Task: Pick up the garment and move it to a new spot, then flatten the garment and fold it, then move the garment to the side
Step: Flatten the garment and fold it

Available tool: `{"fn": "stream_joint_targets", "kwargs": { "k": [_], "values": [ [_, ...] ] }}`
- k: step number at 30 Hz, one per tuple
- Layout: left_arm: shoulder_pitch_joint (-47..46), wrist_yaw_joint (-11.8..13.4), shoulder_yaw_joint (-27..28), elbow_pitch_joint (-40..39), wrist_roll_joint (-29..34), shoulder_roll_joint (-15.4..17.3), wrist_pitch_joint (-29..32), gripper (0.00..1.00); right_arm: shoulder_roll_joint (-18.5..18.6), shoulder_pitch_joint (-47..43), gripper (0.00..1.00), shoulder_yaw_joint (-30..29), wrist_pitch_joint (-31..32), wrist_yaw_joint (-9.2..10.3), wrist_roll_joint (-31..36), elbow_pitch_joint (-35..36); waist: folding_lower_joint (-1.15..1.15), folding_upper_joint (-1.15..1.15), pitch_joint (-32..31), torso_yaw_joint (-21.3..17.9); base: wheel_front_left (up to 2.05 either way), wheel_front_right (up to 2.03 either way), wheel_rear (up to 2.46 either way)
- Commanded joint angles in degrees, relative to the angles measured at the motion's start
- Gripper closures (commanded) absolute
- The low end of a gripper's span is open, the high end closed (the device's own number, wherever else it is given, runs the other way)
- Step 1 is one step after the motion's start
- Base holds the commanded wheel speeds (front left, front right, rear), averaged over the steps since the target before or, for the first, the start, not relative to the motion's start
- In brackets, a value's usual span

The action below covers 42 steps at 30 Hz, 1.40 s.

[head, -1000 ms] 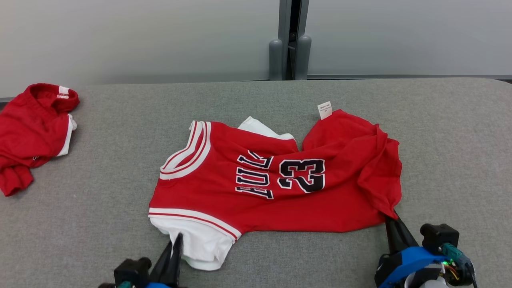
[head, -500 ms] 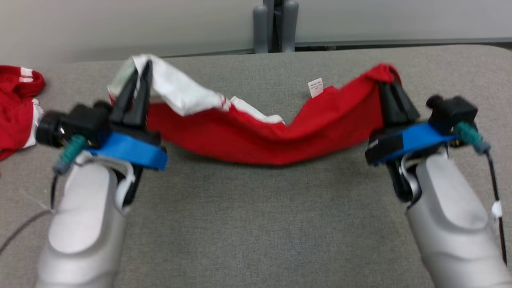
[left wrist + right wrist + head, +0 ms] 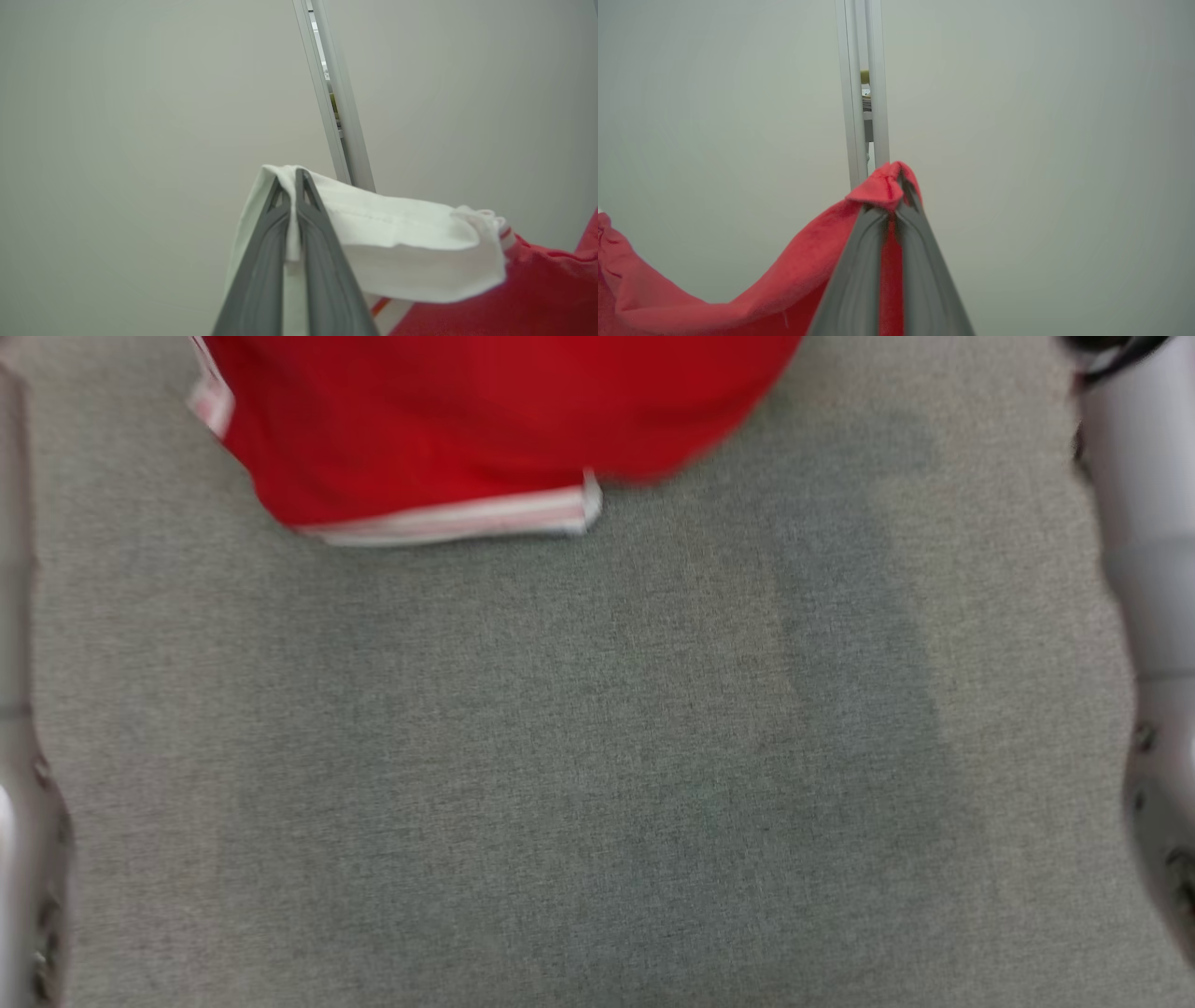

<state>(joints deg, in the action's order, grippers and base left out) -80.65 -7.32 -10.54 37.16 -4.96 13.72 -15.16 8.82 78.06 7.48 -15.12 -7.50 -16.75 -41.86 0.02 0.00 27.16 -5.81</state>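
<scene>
Red garment (image 3: 485, 420) over table (image 3: 597, 756) | left end effector (image 3: 292, 182), right end effector (image 3: 894, 200) pinch edges

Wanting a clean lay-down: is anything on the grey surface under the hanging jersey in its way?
Nothing visible does. The jersey hangs from the left gripper, shut on its white edge, and the right gripper, shut on a red corner; the grey surface below it lies bare in the head view.
</scene>
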Motion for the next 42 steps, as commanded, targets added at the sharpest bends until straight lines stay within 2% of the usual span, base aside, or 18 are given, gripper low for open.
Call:
{"fn": "stream_joint_targets", "kwargs": {
  "k": [1, 6, 10, 13, 18, 25, 32, 42],
  "values": [
    [-2.59, -0.17, -0.28, 0.56, 0.21, 0.20, 0.03, 1.00, 0.58, 2.29, 1.00, -0.09, -0.03, 0.02, -0.07, -0.75, -0.02, 0.00, 2.54, -0.75, 0.00, 0.00, 0.00],
    [-14.00, -0.12, -1.91, 3.43, 0.04, -0.18, 0.03, 1.00, 1.69, 11.86, 1.00, -1.46, -0.02, 0.02, -0.46, -5.09, -0.02, 0.00, 3.09, -0.53, 0.00, 0.00, 0.00],
    [-18.94, -0.08, -3.07, 4.44, 0.09, -1.57, 0.03, 1.00, 1.99, 15.78, 1.00, -2.22, -0.02, 0.02, 0.55, -6.87, -0.02, 0.00, 2.37, -0.02, 0.00, 0.00, 0.00],
    [-20.23, -0.08, -4.24, 4.00, -0.63, -2.29, 0.05, 1.00, 1.68, 16.45, 1.00, -2.36, -0.02, 0.02, 0.85, -6.80, -0.02, 0.00, 2.37, 0.35, 0.00, 0.00, 0.00],
    [-15.84, 0.08, -4.94, 1.60, -1.10, -2.51, 0.06, 1.00, 1.93, 12.79, 1.00, -1.49, -0.01, 0.02, 1.07, -5.88, -0.02, 0.00, 4.04, 1.05, 0.00, 0.00, 0.00],
    [-1.06, 1.77, -3.68, -6.12, -2.49, -3.09, 0.03, 1.00, 1.27, 2.73, 1.00, -1.04, -0.03, 0.02, 0.06, -1.79, -0.02, 0.00, 4.77, 2.36, 0.00, 0.00, 0.00],
    [18.04, 3.15, 0.50, -14.50, -5.05, -4.05, 0.03, 1.00, 1.00, -15.69, 1.00, -1.13, -0.03, 0.02, -1.78, 5.54, -0.02, 0.00, 1.45, 3.64, 0.00, 0.00, 0.00],
    [49.94, 4.61, 5.11, -27.08, -6.39, -8.25, 0.04, 1.00, -1.34, -44.64, 1.00, -3.31, -0.03, 0.02, -4.68, 15.19, -0.02, 0.00, -6.92, 4.91, 0.00, 0.00, 0.00]
  ]
}}
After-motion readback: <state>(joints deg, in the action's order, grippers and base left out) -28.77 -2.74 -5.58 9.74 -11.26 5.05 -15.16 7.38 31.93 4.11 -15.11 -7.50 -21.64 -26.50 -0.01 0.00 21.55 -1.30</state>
